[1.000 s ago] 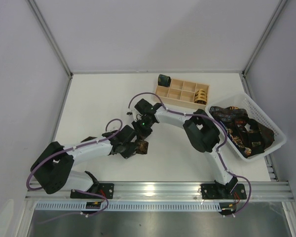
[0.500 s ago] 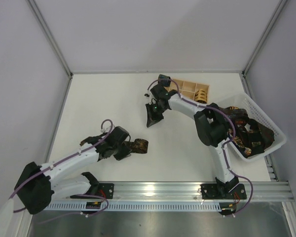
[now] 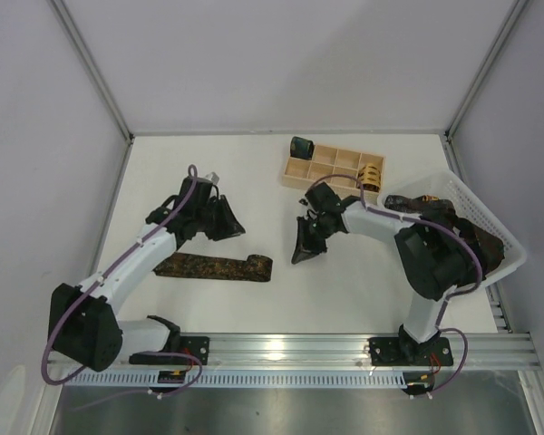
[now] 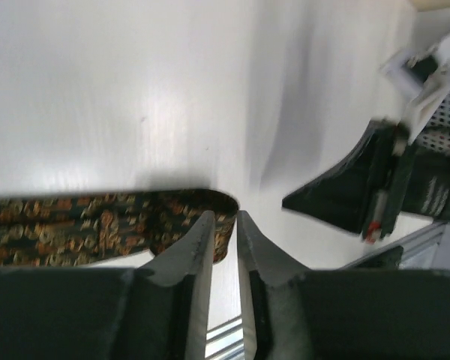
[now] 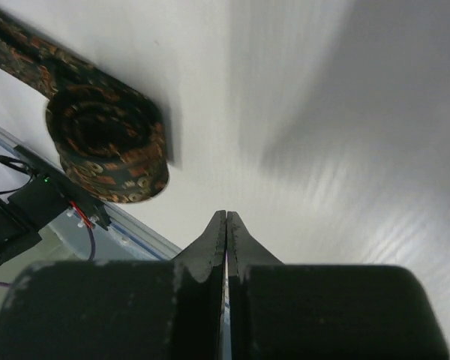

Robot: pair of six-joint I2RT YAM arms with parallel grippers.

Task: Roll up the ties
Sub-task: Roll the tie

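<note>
One tie lies flat on the table as a dark strip with a tan-orange pattern, and its right end is coiled. The right wrist view shows that coil with its tail running up-left. The left wrist view shows the strip just beyond the fingertips. My left gripper hovers above and behind the tie, with its jaws a narrow gap apart and empty. My right gripper is shut and empty, to the right of the coil.
A wooden compartment tray stands at the back, holding a dark green coil and a tan-gold coil. A white mesh basket at the right holds several loose ties. A metal rail runs along the near edge.
The tie, mostly hidden by my left arm before, now shows as a long strip. My left gripper has moved away to the back left. My right gripper has moved away to the right of the coil.
</note>
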